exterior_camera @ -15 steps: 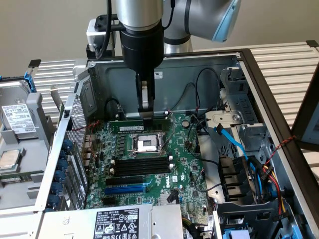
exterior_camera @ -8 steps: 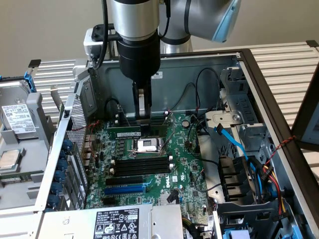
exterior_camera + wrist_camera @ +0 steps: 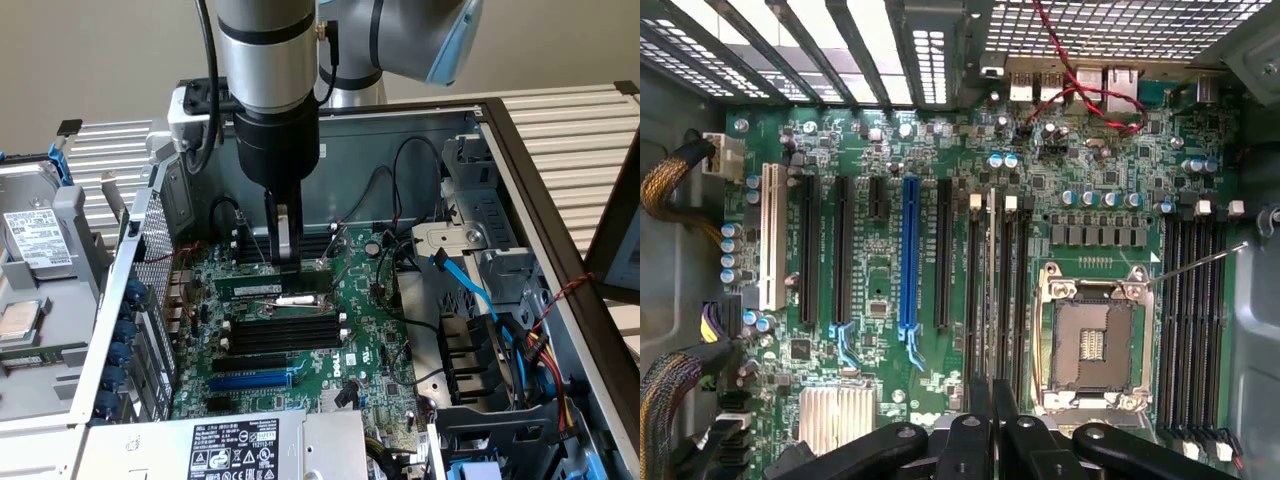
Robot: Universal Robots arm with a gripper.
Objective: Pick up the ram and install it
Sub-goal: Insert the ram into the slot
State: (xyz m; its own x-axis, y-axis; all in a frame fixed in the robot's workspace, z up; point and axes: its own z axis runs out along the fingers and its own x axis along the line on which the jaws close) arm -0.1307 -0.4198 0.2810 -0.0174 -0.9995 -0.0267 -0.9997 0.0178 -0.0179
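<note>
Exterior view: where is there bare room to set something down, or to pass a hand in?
Bare slatted table lies past the case rim on the exterior view's right. Inside it is crowded: the gripper holds the ram down at the board, and cables tangle beside it.

Exterior view: soft, even room light. Sheen on my arm (image 3: 265, 60). Board (image 3: 300, 330) dimmer, shaded beneath the arm.

Wrist view: grille (image 3: 840, 50) slots blown white. Board evenly lit, slightly soft. My tool (image 3: 992, 392) a black, unfocused mass. Ram (image 3: 990, 270) edge catches pale light.
</note>
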